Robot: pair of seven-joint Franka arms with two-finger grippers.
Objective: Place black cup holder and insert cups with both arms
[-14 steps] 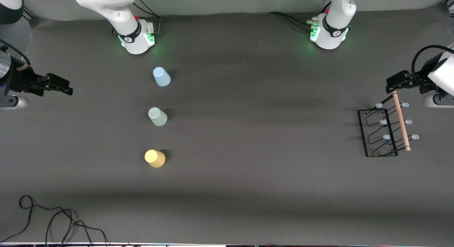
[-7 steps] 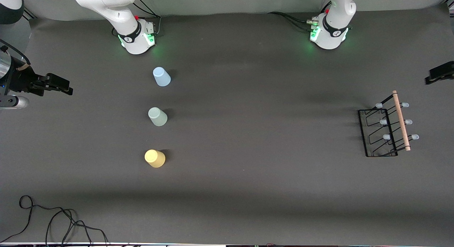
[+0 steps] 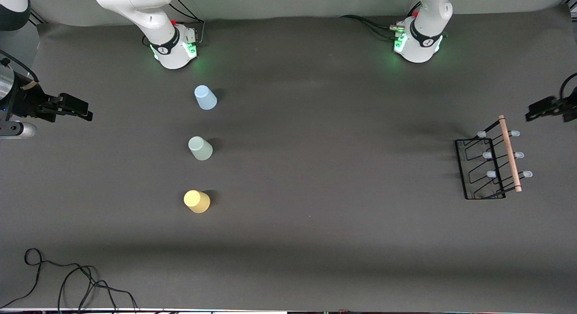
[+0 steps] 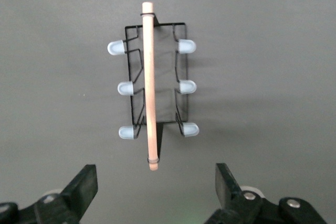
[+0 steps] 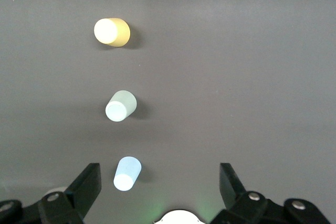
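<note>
The right gripper [image 3: 74, 110] hangs with jaws spread and empty, well apart from the cups: blue [image 3: 205, 98], green [image 3: 200, 148], yellow [image 3: 197, 201]. The black cup holder [image 3: 492, 163] stands well below the left gripper's [image 3: 543, 109] spread, empty jaws.

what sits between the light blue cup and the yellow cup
The pale green cup stands between the light blue cup and the yellow cup, in one row, seen in the front view.

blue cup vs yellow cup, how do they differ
The blue cup is pale blue; the yellow cup is warm yellow. The blue cup stands farthest from the front camera, near the right arm's base; the yellow cup stands nearest that camera, with the green cup between them. Both are small, tapered and upside down.
</note>
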